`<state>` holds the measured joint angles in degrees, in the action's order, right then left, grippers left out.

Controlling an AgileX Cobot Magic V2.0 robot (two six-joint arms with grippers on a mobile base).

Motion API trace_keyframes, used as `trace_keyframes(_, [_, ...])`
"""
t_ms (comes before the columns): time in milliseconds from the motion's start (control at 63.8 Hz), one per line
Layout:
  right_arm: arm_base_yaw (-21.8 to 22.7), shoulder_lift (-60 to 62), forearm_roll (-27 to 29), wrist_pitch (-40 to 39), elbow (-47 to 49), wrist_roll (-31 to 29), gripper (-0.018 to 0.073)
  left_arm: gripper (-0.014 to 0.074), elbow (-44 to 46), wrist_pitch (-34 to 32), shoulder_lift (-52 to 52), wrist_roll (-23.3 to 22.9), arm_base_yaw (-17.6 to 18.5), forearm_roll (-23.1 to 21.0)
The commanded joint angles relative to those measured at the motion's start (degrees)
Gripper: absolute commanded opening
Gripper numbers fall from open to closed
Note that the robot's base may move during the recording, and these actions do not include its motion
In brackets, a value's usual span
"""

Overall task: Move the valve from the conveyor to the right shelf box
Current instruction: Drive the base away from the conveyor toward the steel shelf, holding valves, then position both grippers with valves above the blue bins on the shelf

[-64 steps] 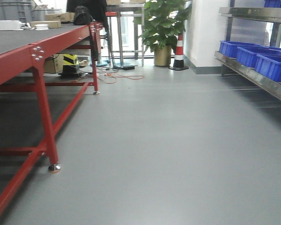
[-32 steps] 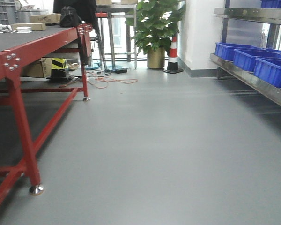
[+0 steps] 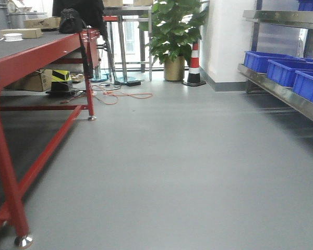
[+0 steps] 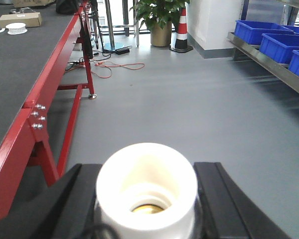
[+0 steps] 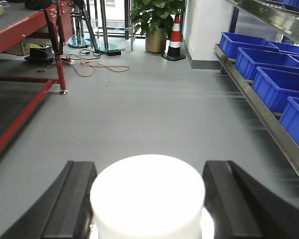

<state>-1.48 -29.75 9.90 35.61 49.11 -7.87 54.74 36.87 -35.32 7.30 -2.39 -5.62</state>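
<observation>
Both arms hang over the grey floor [image 3: 188, 172], each with a load. The left tool [image 4: 147, 169] is clenched on a valve [image 4: 146, 186] — its white cap faces the camera with a brassy bore in the middle, and black fingers [image 4: 224, 199] press in on either side. The right tool [image 5: 148, 167] grips a second valve [image 5: 147, 199] the same way; only a plain white cap shows there. The conveyor [image 3: 21, 47] runs along the left on red legs, well apart from both valves, with a cardboard box [image 4: 20, 19] and a white roll [image 4: 16, 28] on its dark belt. On the right stands the steel shelf [image 3: 281, 94] with its row of blue boxes [image 3: 287, 70]. Far down the room — a potted plant [image 3: 172, 26], a striped cone [image 3: 194, 65] and orange cable [image 3: 125, 95] on the floor
</observation>
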Motion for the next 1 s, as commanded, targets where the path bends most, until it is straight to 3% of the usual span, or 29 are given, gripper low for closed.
trace_keyframes(0, [0.1,0.5,0.0,-4.4,1.0,-0.3,-0.0153,-0.0111,0.6,-3.3,0.3,-0.1,0.2,-0.4])
trace_keyframes(988, [0.1,0.5,0.0,-4.4,1.0,-0.3,-0.0153,-0.0111,0.6,-3.3,0.3,-0.1,0.2,-0.4])
